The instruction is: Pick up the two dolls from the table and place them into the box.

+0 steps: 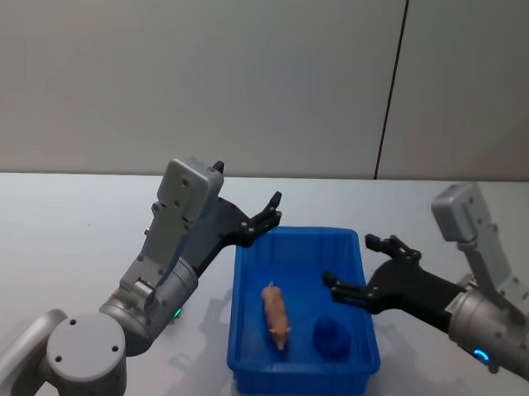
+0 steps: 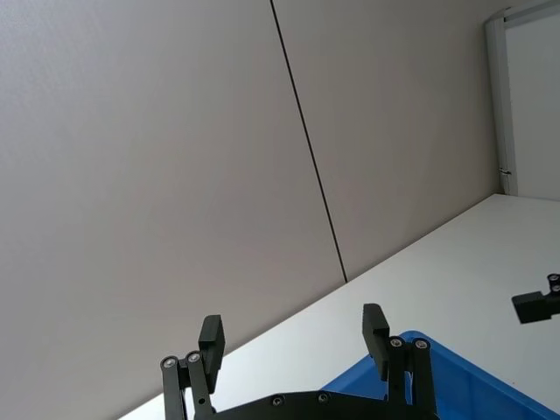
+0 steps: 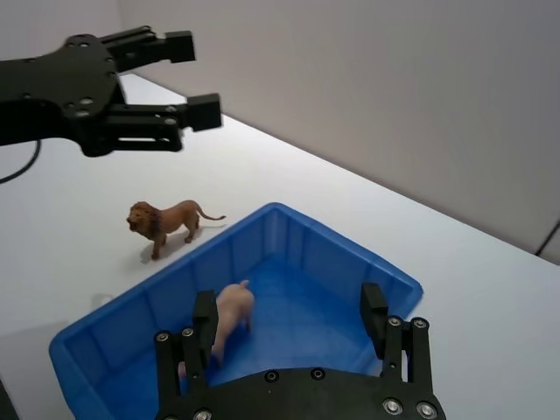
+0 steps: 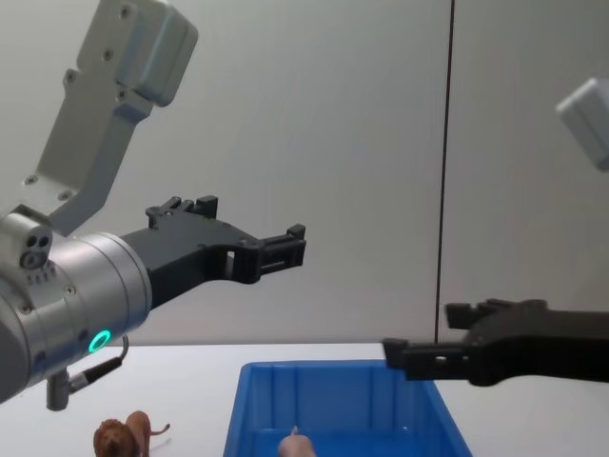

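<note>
Open table [image 3: 70,262] surrounds the lion [image 3: 164,223] beside the box [image 3: 325,261].

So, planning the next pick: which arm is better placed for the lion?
Left, probably. The lion stands on the table left of the box, nearest the open left tool; the open right tool hangs over the box's right side.

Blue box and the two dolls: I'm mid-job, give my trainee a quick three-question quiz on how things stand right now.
1. Fill in: the left pincer and the right pincer both hang empty with fingers ___.
2. True or false: the brown lion is inside the blue box.
3. The pale pink doll is: A in the box, B in the left pincer, C beside the lion.
Key: 1 open; 2 false, it stands on the white table outside the box; 3 A.
</note>
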You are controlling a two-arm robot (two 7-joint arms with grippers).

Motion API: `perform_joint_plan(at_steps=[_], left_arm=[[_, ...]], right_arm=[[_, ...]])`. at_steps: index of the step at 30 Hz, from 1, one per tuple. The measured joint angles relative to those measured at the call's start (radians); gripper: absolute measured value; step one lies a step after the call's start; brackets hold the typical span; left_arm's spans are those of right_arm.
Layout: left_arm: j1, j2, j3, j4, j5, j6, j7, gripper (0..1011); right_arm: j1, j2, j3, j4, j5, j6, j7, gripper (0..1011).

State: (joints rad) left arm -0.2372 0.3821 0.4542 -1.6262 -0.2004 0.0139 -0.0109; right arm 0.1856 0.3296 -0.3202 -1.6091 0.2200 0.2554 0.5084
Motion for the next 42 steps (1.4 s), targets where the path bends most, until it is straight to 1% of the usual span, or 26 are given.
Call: perform_joint_plan(at_steps=[6,12,21,24,30,33,36,37,39,40,42], left_arm=[[0.000,0.000,0.000,0.000,0.000,0.000,0.000,1001],[0.000,0.000,0.000,0.000,0.000,0.000,0.000,1001],[0.003,0.001,-0.001,-0.002,0.002,0.006,0.005,1001],[0.009,0.004,-0.002,-0.008,0.002,0.015,0.019,1001],[0.035,0.019,-0.008,-0.034,-0.007,0.047,0.068,1001],[0.056,0.032,-0.013,-0.055,-0.023,0.068,0.102,1001],[0.088,0.053,-0.019,-0.081,-0.051,0.093,0.144,1001],[0.088,0.053,-0.019,-0.081,-0.051,0.093,0.144,1001],[0.115,0.070,-0.025,-0.099,-0.075,0.106,0.173,1001],[0.115,0.070,-0.025,-0.099,-0.075,0.106,0.173,1001],[0.134,0.082,-0.028,-0.109,-0.095,0.116,0.192,1001]], right_arm=[[-0.028,0.031,0.021,-0.013,0.035,-0.001,-0.026,1001],[-0.075,0.078,0.051,-0.030,0.092,-0.010,-0.060,1001],[-0.116,0.116,0.075,-0.043,0.140,-0.019,-0.086,1001],[-0.122,0.122,0.078,-0.045,0.148,-0.021,-0.090,1001],[-0.134,0.134,0.086,-0.049,0.162,-0.023,-0.097,1001],[-0.138,0.138,0.088,-0.050,0.167,-0.024,-0.099,1001],[-0.142,0.141,0.090,-0.052,0.171,-0.025,-0.102,1001],[-0.142,0.142,0.091,-0.052,0.172,-0.025,-0.103,1001],[-0.144,0.144,0.092,-0.053,0.174,-0.026,-0.104,1001],[-0.144,0.144,0.092,-0.053,0.174,-0.026,-0.104,1001],[-0.146,0.145,0.093,-0.053,0.176,-0.026,-0.105,1001]])
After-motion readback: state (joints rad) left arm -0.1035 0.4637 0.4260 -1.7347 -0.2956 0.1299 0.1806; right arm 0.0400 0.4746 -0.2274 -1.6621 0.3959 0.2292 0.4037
